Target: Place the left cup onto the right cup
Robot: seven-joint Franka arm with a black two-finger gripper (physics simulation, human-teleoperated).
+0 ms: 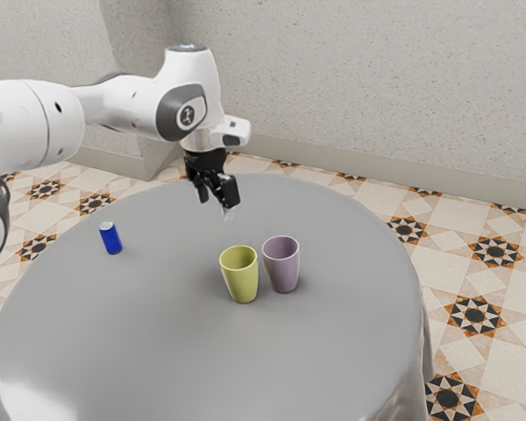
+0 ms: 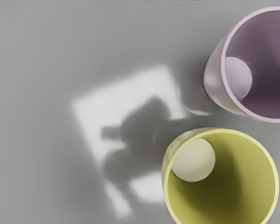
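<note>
Round grey table [image 1: 351, 351] on patterned tile floor [image 1: 482, 289], grey textured wall [image 1: 377, 79] behind. Yellow-green cup [image 1: 239, 274] [image 2: 233, 186] upright near table centre, mouth open upward. Purple cup [image 1: 281, 263] [image 2: 266, 60] upright just beside it, toward exterior view's right, narrow gap between. Gripper [image 1: 221, 203] above table, behind yellow-green cup, well apart; fingers parted, holding nothing. Small mark on arm's grey joint cap [image 1: 186, 114], unreadable. Blue can [image 1: 111, 239] far toward exterior view's left of yellow-green cup. Bare tabletop around cups on all sides; table edge distant.
</note>
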